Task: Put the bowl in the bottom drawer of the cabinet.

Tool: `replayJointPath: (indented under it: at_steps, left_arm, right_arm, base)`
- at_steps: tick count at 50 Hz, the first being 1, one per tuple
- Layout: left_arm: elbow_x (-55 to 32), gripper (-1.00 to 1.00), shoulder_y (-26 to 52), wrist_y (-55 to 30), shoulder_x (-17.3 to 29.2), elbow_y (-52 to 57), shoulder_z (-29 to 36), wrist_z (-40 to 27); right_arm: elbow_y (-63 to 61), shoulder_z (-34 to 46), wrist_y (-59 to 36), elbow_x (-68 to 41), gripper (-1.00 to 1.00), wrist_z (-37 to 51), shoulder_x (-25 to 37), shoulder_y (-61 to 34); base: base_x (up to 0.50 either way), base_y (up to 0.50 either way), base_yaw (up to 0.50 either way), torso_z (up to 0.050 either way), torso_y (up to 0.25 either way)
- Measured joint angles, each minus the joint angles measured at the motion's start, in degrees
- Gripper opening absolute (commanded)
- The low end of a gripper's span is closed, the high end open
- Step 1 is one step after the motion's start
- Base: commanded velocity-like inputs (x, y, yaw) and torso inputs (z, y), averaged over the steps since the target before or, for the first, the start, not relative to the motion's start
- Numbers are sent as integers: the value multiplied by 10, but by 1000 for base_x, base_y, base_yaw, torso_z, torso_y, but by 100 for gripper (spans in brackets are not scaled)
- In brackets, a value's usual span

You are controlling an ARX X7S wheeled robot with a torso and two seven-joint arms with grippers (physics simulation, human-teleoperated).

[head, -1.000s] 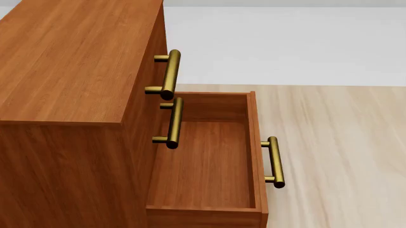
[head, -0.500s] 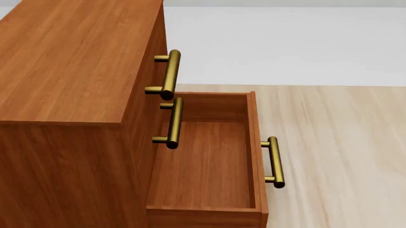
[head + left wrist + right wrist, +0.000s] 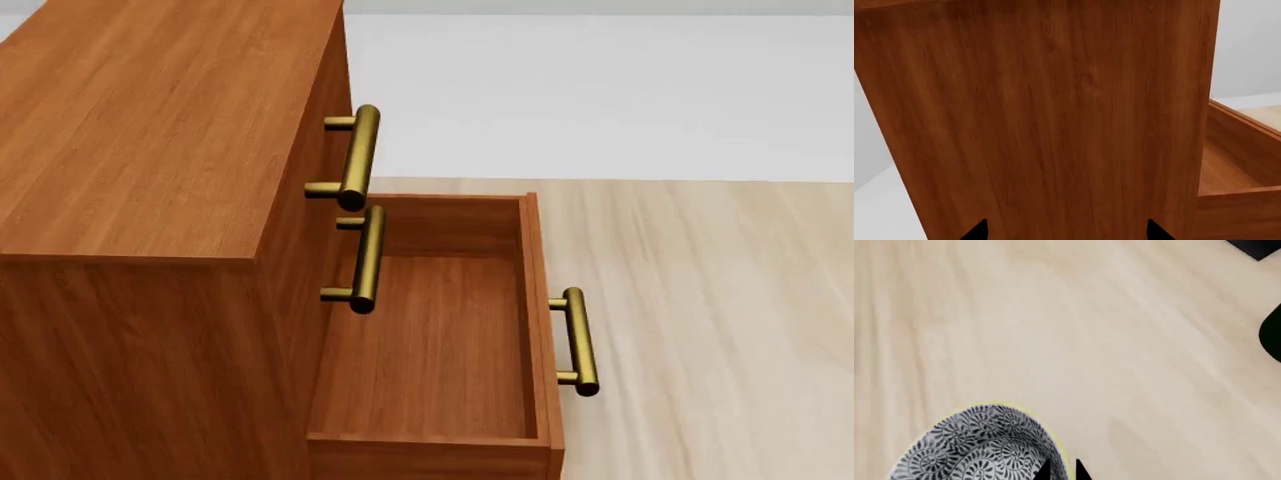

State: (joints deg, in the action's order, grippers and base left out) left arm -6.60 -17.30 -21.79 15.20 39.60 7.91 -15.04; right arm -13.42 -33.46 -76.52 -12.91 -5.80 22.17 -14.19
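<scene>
Right fingers [image 3: 1043,471] pinch the bowl [image 3: 981,445] rim; left fingers [image 3: 977,231] spread wide.

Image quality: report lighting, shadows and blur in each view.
Head view: sharp, even light, soft shading inside the bottom drawer, no glare. Left wrist view: cabinet wood grain slightly soft, close up. Right wrist view: bowl crisp, cropped at the edge, faint shadow on the floor.

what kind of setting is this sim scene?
Likely a bare simulated room: a wood-grain cabinet with brass handles, its bottom drawer pulled open, on pale plank flooring, white wall behind.
</scene>
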Motion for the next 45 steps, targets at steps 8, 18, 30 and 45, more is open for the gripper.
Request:
replayJointPath:
  at_steps: [8,18,30,45]
  left_arm:
    - [-2,100,0,2,3,-1,2,-3]
    - [-5,100,-1,4,6,-1,3,-7]
    - [-9,100,-1,4,10,1,3,-11]
    - [-16,100,-1,-2,16,12,2,-18]
  right_arm:
    - [-42,-27,-25,-29,-100,-6,-26,-24]
    - [-113,-73,-71,-61,-100,0,-57,-76]
    - [-182,-119,-111,-100,-100,19,-83,-140]
    - [-179,-108,-133,-225,-100,149,-74,-218]
  base:
    - [0,0,0,0,0]
    - [0,0,0,0,0]
    - [0,0,0,0,0]
    - [0,0,0,0,0]
